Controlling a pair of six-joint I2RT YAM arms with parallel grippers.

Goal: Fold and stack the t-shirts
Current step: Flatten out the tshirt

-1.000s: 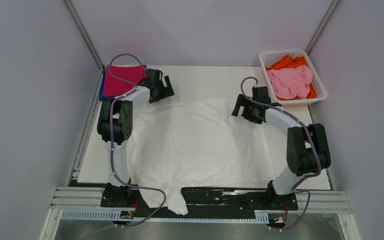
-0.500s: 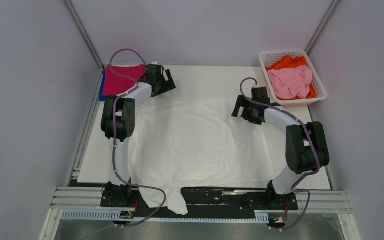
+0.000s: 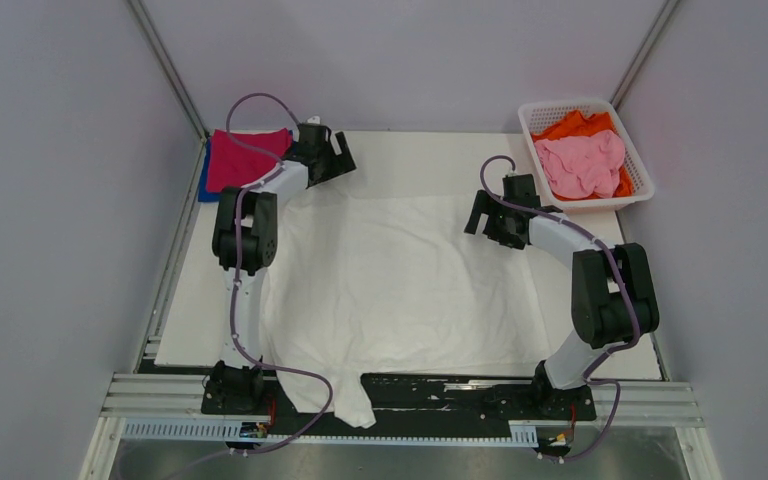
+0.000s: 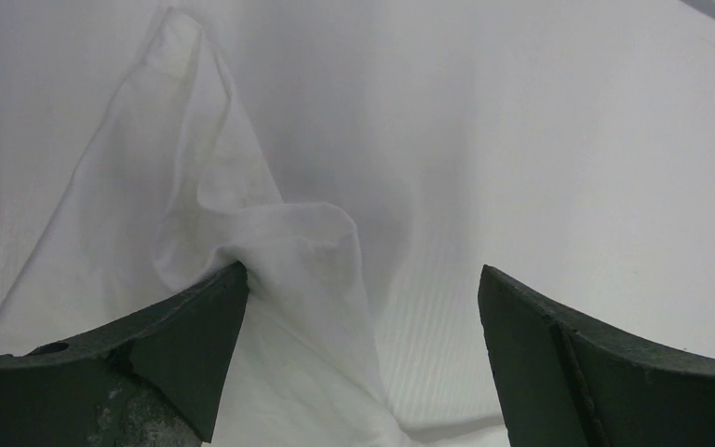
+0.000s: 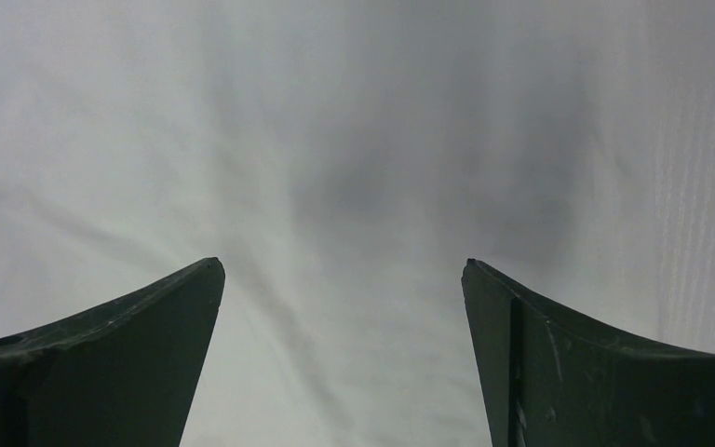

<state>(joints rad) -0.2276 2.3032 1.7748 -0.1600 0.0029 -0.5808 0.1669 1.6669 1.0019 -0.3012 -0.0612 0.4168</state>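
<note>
A large white t-shirt (image 3: 400, 280) lies spread over the middle of the table, one part hanging off the near edge. My left gripper (image 3: 332, 152) is open at the shirt's far left corner. In the left wrist view a rumpled fold of the white shirt (image 4: 270, 242) touches my left finger (image 4: 149, 345). My right gripper (image 3: 481, 215) is open just above the shirt's far right edge; the right wrist view shows only white cloth (image 5: 335, 186) between the jaws. A folded magenta shirt (image 3: 245, 157) lies on a blue one (image 3: 203, 177) at the far left.
A white lattice basket (image 3: 632, 160) at the far right holds a pink shirt (image 3: 580, 163) on an orange one (image 3: 575, 125). Grey walls close in both sides. A metal rail (image 3: 400, 400) runs along the near edge.
My left arm has reached farther away and a little right, past the magenta shirt to the shirt's far corner. The right arm has barely moved.
</note>
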